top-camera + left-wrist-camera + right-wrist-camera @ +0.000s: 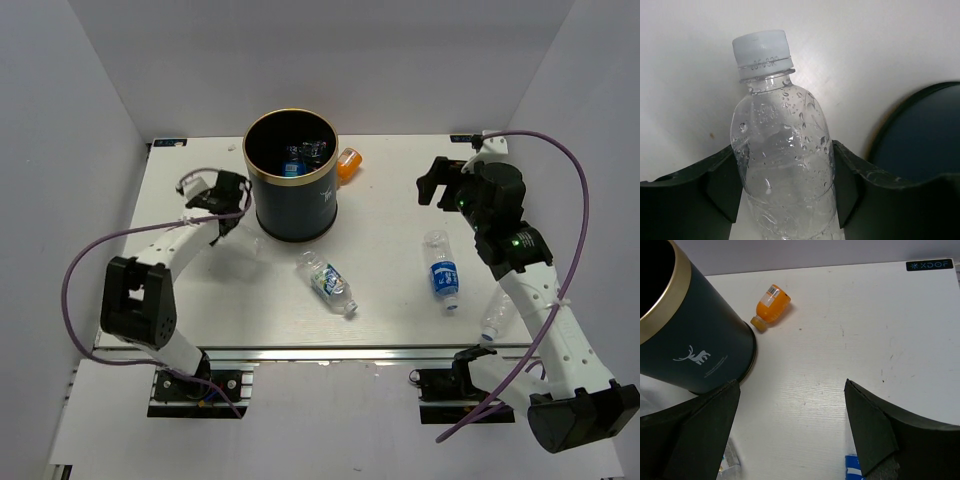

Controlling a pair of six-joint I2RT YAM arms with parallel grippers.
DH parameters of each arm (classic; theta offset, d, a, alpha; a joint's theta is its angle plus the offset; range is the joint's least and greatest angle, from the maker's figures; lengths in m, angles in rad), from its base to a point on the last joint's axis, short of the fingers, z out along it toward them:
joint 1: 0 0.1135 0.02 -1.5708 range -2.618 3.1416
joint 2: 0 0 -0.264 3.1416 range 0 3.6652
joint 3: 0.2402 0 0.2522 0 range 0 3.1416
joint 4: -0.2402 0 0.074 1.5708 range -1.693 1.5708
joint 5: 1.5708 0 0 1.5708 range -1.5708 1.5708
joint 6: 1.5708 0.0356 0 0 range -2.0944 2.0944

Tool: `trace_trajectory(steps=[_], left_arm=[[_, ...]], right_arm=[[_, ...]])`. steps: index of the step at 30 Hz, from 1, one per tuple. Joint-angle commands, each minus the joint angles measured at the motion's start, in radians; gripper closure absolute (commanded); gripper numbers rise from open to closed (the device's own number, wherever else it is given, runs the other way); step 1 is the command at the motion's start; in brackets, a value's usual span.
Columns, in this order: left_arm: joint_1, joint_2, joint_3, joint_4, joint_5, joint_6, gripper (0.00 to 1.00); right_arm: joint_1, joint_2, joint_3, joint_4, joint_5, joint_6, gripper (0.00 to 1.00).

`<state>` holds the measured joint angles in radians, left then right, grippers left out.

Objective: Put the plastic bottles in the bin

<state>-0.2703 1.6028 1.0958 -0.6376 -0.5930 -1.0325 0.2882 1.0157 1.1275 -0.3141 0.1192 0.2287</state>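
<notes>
- Clear bottle [777, 115] with white cap [761, 46]: sits between the fingers [720, 185] of the left gripper [784, 150], just beside the left flank of the bin [295, 205]. Whether it is clear of the table [400, 335] cannot be told.
- Handling, as judged: thin crinkly wall, droplets inside and almost no liquid, so very light, soft under a squeeze and somewhat slick.
- Hold point, as judged: the mid-body below the shoulder, where the pads sit now. A gentle squeeze suits it, since a hard one would probably buckle the wall. The neck is stiffer but narrower.
- Left gripper: closed on the clear bottle, 1 finger touching each side.
- Bin: upright at the far centre of the table, with blue-labelled bottles [293, 165] already inside.
- Orange bottle [772, 306]: on its side, cap end just beside the bin's base.
- 3 loose bottles on the table: 1 in front of the bin [327, 282], 1 to the right [441, 270], 1 partly hidden behind the right arm [493, 318].
- Right gripper [791, 385]: jaws wide apart, nothing in them, above bare table to the right of the bin.
</notes>
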Motion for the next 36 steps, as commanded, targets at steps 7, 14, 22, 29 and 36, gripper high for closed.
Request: trace_trajectory(steps=[7,14,22,29,36], left_arm=[[0.003,-0.216,0.429,0.311,-0.105,0.616,0.57],[-0.02,-0.103,0.616,0.475,0.285,0.741,0.54],[-0.109,0.095,0.748,0.441,0.265,0.887,0.49],[-0.15,0.065,0.673,0.475,0.295,0.959,0.02],[-0.152,0.031,0.734,0.451,0.269,0.95,0.02]], right_arm=[[-0.003,-0.02,-0.032,0.026,0.023,-0.037,0.11],[-0.004,-0.019,-0.058,0.026,0.048,-0.042,0.11],[-0.004,-0.009,-0.11,0.007,0.126,-0.038,0.11],[-0.029,0.092,-0.143,-0.051,0.197,-0.011,0.11],[-0.075,0.179,-0.146,-0.103,0.211,-0.002,0.11]])
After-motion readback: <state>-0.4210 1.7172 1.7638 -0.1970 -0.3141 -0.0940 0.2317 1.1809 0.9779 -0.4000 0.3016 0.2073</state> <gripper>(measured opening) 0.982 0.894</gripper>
